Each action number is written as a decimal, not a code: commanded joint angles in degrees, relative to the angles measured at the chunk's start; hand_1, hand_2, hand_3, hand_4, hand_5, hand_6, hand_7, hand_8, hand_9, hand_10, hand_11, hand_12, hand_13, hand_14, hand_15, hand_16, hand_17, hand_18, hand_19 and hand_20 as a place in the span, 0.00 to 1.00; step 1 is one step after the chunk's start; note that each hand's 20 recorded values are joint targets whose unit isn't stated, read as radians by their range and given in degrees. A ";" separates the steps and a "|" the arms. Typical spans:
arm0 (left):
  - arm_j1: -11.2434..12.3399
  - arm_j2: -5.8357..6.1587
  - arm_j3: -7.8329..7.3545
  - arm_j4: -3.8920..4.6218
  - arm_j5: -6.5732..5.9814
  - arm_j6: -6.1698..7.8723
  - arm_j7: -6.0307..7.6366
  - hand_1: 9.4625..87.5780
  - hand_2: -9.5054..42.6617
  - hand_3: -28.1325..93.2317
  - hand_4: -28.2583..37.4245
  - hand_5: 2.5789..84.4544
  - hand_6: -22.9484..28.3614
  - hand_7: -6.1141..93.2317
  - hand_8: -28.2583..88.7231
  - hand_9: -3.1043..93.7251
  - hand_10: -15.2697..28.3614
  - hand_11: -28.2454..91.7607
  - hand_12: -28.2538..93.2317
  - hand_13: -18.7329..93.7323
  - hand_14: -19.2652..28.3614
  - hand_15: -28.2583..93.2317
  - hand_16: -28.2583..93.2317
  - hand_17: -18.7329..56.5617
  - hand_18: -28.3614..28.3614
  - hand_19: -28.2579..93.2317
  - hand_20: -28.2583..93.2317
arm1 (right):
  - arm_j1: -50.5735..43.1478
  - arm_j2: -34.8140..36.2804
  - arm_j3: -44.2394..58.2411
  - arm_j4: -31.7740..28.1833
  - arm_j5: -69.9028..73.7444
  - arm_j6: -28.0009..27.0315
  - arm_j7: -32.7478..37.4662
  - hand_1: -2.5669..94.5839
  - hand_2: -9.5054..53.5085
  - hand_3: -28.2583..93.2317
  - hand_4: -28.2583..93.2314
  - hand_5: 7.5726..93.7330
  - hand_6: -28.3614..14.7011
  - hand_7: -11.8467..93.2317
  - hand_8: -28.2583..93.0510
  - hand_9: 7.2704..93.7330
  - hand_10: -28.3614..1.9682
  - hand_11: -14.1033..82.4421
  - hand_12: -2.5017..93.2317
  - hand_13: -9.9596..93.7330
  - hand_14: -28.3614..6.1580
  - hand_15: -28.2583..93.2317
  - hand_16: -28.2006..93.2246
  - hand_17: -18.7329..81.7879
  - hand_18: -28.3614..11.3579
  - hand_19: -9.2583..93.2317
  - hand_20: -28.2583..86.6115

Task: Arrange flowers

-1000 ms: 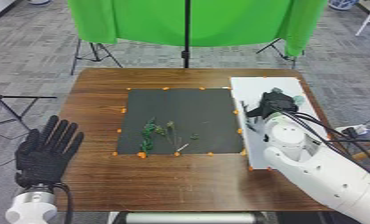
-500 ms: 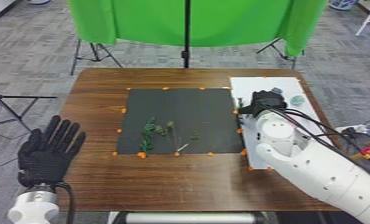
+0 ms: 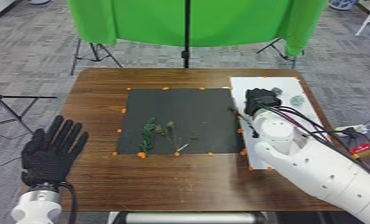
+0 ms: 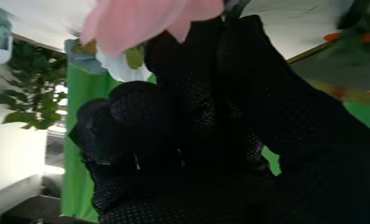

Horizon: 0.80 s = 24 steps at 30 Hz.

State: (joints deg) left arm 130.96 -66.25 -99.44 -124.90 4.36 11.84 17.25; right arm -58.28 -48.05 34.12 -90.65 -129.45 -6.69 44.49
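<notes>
Head view: the stem [image 3: 244, 120] slants from above the dark mat [image 3: 181, 105] nearward and rightward to the white board [image 3: 261, 83]. It lies just left of your right hand [image 3: 262, 98], pinched by your fingertips beside a pink flower [image 4: 146, 20].

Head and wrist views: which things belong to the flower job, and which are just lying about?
Job: green sprigs, pink flower, dark mat, white board, right hand.
Likely just about: green cloth, black pole.
</notes>
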 commanded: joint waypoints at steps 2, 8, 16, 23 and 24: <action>0.64 -0.68 0.45 0.47 -0.45 0.19 -1.21 0.23 0.57 0.85 0.00 0.53 0.60 0.17 0.18 0.42 0.68 0.38 0.34 0.43 0.69 0.48 0.20 0.20 0.75 0.47 0.37 | -4.17 1.41 1.55 -3.06 2.93 6.72 3.56 0.63 0.03 0.82 0.00 0.86 0.56 0.32 0.31 0.85 0.43 0.56 0.46 0.76 0.37 0.87 0.54 0.57 0.03 1.00 0.66; 0.82 -0.48 0.21 0.42 -0.28 0.21 -1.33 0.24 0.57 0.85 0.00 0.53 0.60 0.17 0.18 0.42 0.68 0.38 0.34 0.43 0.69 0.48 0.20 0.20 0.75 0.47 0.37 | -6.38 3.05 2.76 -7.32 1.12 14.61 4.99 0.63 0.04 0.82 0.00 0.85 0.55 0.32 0.35 0.84 0.42 0.57 0.48 0.76 0.37 0.88 0.55 0.56 0.03 1.00 0.66; 1.53 -0.33 0.11 0.24 -0.60 0.29 -1.36 0.24 0.57 0.85 0.00 0.53 0.60 0.17 0.18 0.42 0.68 0.38 0.34 0.43 0.69 0.48 0.20 0.20 0.75 0.47 0.37 | -8.29 3.93 5.56 -12.81 2.16 16.66 6.03 0.63 0.05 0.83 0.00 0.84 0.54 0.34 0.38 0.83 0.38 0.56 0.47 0.75 0.33 0.87 0.55 0.55 0.00 0.99 0.67; 2.02 -0.58 -0.40 -0.11 -0.43 0.54 -1.14 0.24 0.57 0.85 0.00 0.53 0.60 0.17 0.18 0.42 0.68 0.38 0.34 0.43 0.69 0.48 0.20 0.20 0.75 0.47 0.37 | -11.21 0.51 11.07 -19.51 6.79 15.97 9.37 0.62 0.05 0.84 0.00 0.84 0.54 0.34 0.40 0.84 0.37 0.56 0.46 0.75 0.31 0.87 0.55 0.55 0.00 1.00 0.67; 2.04 -0.31 -0.29 -0.06 -0.66 0.43 -0.81 0.24 0.57 0.85 0.00 0.53 0.60 0.17 0.18 0.42 0.68 0.38 0.34 0.43 0.69 0.48 0.20 0.20 0.75 0.47 0.37 | -11.74 -0.48 12.06 -20.45 7.00 16.38 9.79 0.62 0.05 0.84 0.00 0.84 0.54 0.34 0.40 0.84 0.37 0.56 0.46 0.75 0.31 0.87 0.55 0.55 0.00 1.00 0.67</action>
State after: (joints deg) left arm 131.73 -66.30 -99.48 -124.91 4.11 11.85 16.50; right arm -67.44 -44.51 40.79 -105.43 -124.96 9.79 51.22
